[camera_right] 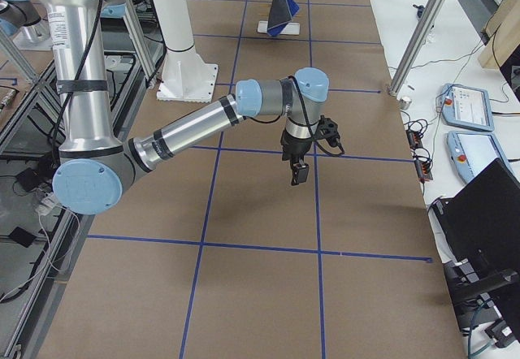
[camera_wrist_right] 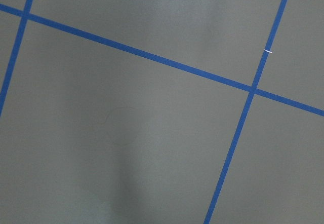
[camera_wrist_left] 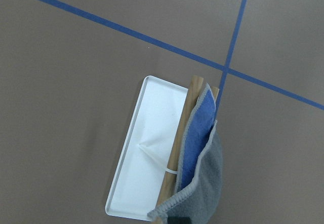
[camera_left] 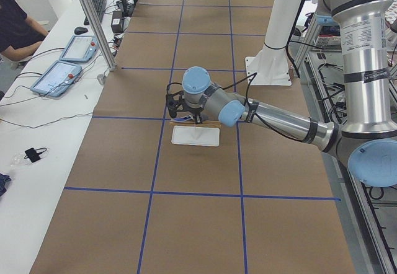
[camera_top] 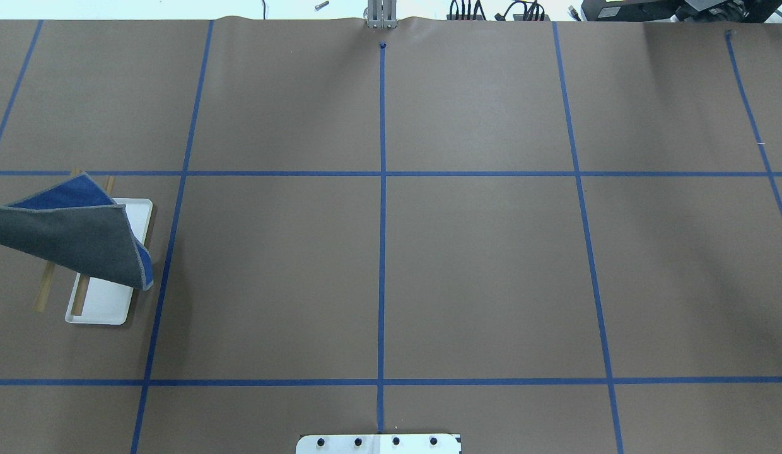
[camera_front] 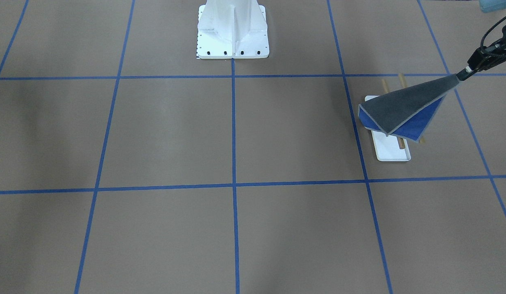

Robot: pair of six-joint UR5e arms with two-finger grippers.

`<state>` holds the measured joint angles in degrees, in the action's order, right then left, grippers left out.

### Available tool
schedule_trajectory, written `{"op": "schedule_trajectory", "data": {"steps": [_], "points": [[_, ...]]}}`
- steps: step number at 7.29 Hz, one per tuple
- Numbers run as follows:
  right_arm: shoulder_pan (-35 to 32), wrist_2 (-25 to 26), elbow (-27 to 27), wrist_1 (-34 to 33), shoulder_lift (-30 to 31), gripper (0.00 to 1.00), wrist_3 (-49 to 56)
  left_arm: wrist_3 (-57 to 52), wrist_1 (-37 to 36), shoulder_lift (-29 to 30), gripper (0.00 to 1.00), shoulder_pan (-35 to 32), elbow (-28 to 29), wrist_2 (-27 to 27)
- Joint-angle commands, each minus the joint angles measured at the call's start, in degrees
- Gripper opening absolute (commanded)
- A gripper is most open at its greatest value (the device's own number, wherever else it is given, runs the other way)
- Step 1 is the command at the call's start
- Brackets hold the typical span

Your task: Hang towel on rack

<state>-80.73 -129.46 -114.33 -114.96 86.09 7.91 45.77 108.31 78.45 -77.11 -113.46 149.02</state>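
Note:
My left gripper [camera_front: 464,73] is shut on one corner of the towel [camera_front: 404,110] and holds it up in the air. The towel hangs stretched from that corner, grey side up and blue side below, with its lower part over the rack [camera_front: 393,152]. The rack's white tray [camera_top: 107,304] and the ends of its tan wooden rods [camera_top: 44,295] show beneath the cloth. In the left wrist view the towel [camera_wrist_left: 202,148] hangs beside a rod [camera_wrist_left: 179,133] above the tray [camera_wrist_left: 147,153]; I cannot tell if they touch. My right gripper [camera_right: 299,174] hovers over bare table far from the rack; I cannot tell whether it is open or shut.
The brown table is marked with blue tape lines [camera_top: 382,221]. The white bolted robot pedestal [camera_front: 232,32] stands at the robot's edge of the table. Tablets and cables [camera_left: 62,69] lie on a side bench where an operator sits.

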Motion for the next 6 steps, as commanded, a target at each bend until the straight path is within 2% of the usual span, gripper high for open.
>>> {"op": "schedule_trajectory", "data": {"steps": [1,2,4,5,6], "points": [[-0.04,-1.15,0.16,0.0,-0.05,1.0,-0.26,-4.89,0.15,-0.32,0.0,-0.23,3.58,-2.05],[-0.04,-1.06,0.07,0.0,-0.13,1.0,-0.26,-5.16,0.15,-0.58,0.0,-0.15,3.77,-4.94],[-0.04,-1.06,0.07,0.0,-0.57,1.0,-0.26,-6.39,0.15,-0.58,0.0,-0.15,4.39,-5.49],[-0.04,-1.06,0.07,0.0,-0.66,1.0,-0.35,-6.57,0.24,-0.58,0.6,-0.06,4.73,-5.49],[-0.04,-1.06,0.16,0.0,-0.75,1.0,-0.35,-7.27,2.24,-1.1,0.98,-0.06,5.0,-6.71]]}}
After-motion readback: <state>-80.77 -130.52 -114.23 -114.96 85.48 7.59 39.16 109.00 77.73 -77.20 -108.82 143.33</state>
